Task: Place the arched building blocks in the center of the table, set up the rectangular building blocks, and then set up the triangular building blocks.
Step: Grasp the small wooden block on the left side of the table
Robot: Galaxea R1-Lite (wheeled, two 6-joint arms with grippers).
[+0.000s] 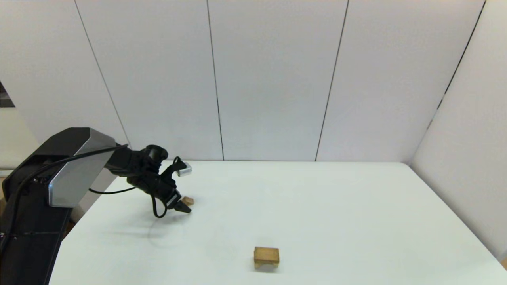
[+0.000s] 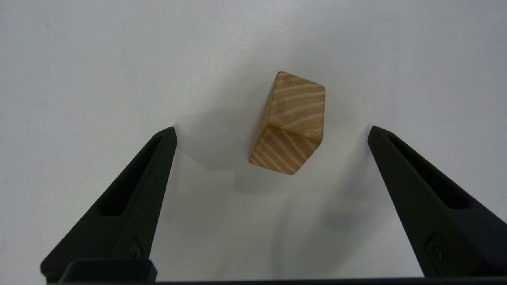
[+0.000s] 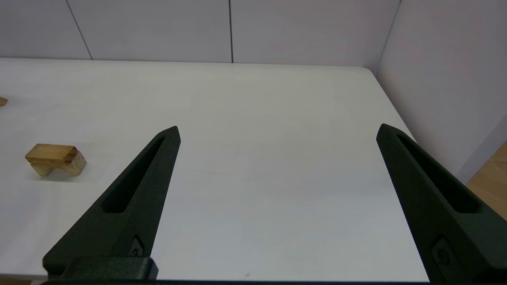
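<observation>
Spread wide, the left gripper [image 2: 271, 132] hovers over the small light-wood triangular wedge [image 2: 289, 123], apparently untouched, between its fingers; the right gripper [image 3: 277, 130] is parked, likewise spread.

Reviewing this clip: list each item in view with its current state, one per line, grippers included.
Triangular block: lying on the table, untouched, between the open fingers.
Arched block: standing notch-down on the table.
Rectangular block: lying flat atop the arch.
Left gripper: open, hovering over the triangle.
Right gripper: open, empty, away from the blocks.
Table: bears all three blocks.
</observation>
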